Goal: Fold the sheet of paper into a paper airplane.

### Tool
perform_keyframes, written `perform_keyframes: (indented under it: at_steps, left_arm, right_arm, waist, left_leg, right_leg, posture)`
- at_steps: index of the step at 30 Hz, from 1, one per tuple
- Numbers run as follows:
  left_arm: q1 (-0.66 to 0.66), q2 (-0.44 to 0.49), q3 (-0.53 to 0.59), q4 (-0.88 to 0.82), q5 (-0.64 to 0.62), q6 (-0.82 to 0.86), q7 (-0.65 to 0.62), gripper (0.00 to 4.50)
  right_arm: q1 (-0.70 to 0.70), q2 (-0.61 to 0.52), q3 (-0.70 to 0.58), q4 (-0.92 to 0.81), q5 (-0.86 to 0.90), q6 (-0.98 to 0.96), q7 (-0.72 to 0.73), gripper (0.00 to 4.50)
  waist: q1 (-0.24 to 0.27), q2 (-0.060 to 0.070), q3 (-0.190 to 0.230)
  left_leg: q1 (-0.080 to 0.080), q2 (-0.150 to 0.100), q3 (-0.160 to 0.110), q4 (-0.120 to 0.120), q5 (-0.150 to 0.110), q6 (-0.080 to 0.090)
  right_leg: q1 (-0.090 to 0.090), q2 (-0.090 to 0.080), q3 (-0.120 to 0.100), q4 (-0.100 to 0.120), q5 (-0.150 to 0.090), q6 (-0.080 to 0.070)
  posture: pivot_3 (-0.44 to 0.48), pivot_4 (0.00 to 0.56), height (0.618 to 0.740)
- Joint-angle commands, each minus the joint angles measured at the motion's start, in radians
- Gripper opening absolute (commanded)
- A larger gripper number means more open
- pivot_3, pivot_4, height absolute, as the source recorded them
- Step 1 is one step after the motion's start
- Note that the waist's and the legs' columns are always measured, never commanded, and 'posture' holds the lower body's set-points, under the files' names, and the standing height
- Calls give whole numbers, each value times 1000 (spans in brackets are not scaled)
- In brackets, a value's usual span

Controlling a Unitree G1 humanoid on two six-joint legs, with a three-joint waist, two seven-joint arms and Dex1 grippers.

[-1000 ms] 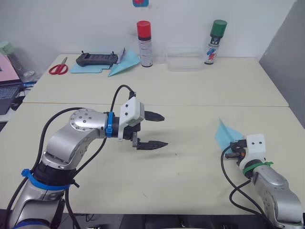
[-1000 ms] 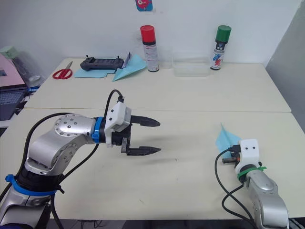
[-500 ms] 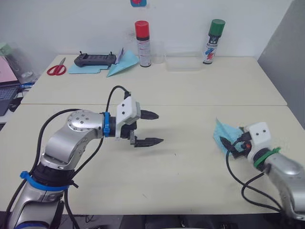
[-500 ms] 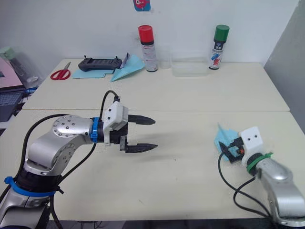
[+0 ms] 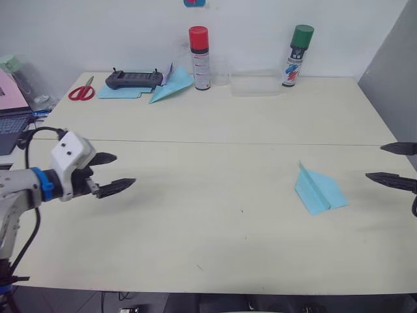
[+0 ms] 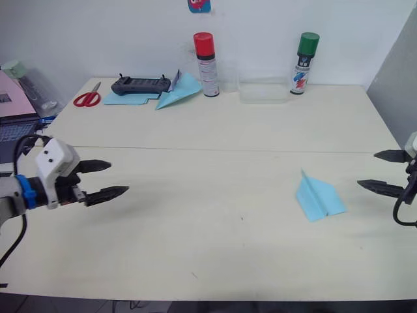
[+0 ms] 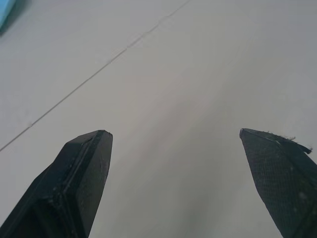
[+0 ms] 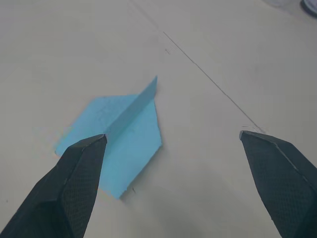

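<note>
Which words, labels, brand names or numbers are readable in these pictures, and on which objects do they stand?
No text is readable.
Red-capped spray can: label print too small to read.
Green-capped spray can: label graphics blurred, no words legible.
Sticker on the wall: cut off, unreadable.
Paper airplane: no writing visible.

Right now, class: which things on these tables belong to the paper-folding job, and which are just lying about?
Job:
paper airplane
left gripper, open
right gripper, open

Lying about:
red-capped can
green-capped can
scissors
black controller
other paper dart
clear tray
</note>
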Motion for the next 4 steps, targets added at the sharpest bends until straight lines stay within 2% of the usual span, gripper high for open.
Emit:
perform_keyframes:
  at_steps: [1, 4]
  left_arm:
    - [-35, 12, 20, 3, -3, -29, -4, 4500]
    - [-74, 18, -10, 26, 19, -59, -4, 4500]
  right_arm:
    - [-12, -4, -6, 2, 4, -18, 13, 4486]
    - [-3, 11, 13, -13, 5, -12, 10, 4486]
  waist:
    - [0, 0, 0]
    - [-1, 0, 0]
  left_leg:
    - [0, 0, 0, 0, 0, 0]
    - [1, 0, 0, 0, 0, 0]
  right_leg:
    - [0, 0, 0, 0, 0, 0]
    - [0, 1, 0, 1, 0, 0]
  posture:
    - [0, 150, 740]
    - [0, 150, 740]
